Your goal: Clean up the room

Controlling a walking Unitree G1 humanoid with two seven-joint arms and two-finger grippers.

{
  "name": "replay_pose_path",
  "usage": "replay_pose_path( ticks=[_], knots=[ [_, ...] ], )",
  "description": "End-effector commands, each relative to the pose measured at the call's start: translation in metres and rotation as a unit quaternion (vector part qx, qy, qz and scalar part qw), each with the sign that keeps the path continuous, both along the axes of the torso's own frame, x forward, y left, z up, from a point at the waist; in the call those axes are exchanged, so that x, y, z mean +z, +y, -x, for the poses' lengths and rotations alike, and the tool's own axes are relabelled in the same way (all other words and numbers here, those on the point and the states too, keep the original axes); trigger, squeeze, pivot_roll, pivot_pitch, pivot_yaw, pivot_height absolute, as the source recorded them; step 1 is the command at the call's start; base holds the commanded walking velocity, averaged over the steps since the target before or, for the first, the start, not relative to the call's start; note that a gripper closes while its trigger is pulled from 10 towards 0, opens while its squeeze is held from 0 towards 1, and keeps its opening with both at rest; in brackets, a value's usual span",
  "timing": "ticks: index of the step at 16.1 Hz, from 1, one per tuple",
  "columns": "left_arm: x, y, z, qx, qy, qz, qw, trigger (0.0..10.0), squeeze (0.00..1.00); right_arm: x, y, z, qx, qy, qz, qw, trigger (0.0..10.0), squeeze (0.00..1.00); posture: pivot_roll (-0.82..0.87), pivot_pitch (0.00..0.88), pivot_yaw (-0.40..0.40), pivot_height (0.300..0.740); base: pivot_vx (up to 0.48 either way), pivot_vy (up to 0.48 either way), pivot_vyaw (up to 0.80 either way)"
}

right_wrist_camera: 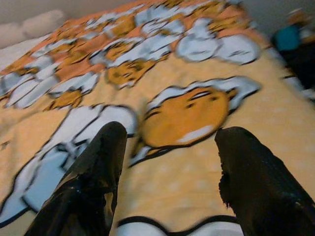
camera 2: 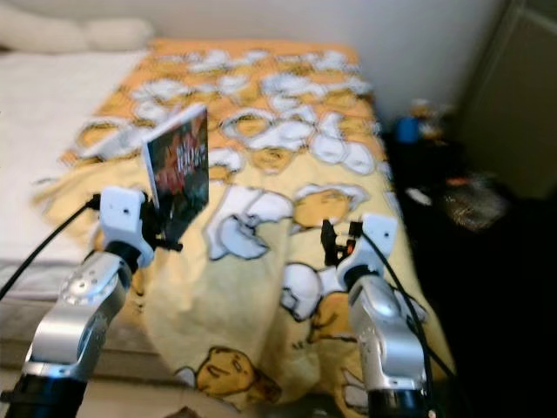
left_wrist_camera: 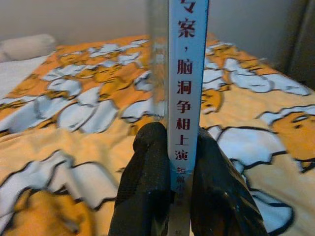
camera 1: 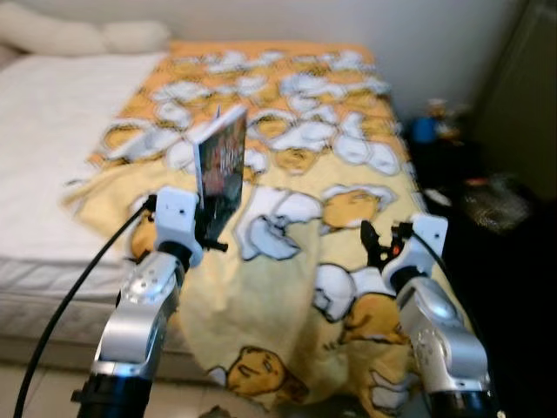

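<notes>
Left gripper (left_wrist_camera: 179, 196) clamps a book (camera 1: 221, 165) by its lower edge, holding it upright above the yellow cartoon blanket (camera 1: 296, 287) on the bed (camera 1: 52, 131). Right gripper (right_wrist_camera: 172, 182) hovers over the blanket, fingers spread apart, holding nothing.

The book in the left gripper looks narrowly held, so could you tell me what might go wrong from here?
1. The left gripper pinches the book only at its lower edge, so it stands tall above the jaws and could tilt or slip out.
2. If it drops, it would land on the yellow blanket on the bed, or slide off the edge that hangs toward the floor.
3. The right gripper is open and free, giving the book no support.
</notes>
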State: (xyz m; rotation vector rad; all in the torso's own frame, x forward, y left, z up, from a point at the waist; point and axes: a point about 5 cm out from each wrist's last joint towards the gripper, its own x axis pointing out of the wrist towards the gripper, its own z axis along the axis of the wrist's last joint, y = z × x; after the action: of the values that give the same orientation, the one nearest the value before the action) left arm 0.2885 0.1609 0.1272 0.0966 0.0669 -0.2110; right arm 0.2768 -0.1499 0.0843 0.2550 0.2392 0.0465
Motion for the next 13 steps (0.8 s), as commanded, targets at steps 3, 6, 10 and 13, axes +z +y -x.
replay_pose_path(
  ticks=[3,6,10,13],
  knots=[
    [0.014,0.0003,-0.0042,-0.004,-0.024,-0.008,1.0,10.0,0.0,-0.0023,0.0023,0.0017,0.002,0.01,-0.011,1.0,10.0,0.0,0.02,0.0,0.011,0.74,0.0,0.329,-0.51],
    [0.0113,-0.0015,-0.0031,-0.008,-0.018,-0.008,1.0,10.0,0.0,-0.0033,0.0012,0.003,0.0,0.012,-0.007,1.0,10.0,0.0,0.0,0.0,0.026,0.74,0.0,0.354,0.0],
    [0.0123,-0.0011,-0.0044,-0.012,-0.016,-0.009,1.0,10.0,0.0,-0.0035,0.0019,0.0042,-0.006,0.014,-0.011,1.0,10.0,0.0,0.0,0.0,0.035,0.74,0.0,0.388,0.0],
    [0.0124,-0.0007,-0.0056,-0.013,-0.014,-0.01,1.0,10.0,0.0,-0.0041,0.0038,0.004,-0.005,0.018,-0.014,1.0,10.0,0.0,0.0,0.0,0.039,0.74,0.0,0.42,-0.27]
  ],
)
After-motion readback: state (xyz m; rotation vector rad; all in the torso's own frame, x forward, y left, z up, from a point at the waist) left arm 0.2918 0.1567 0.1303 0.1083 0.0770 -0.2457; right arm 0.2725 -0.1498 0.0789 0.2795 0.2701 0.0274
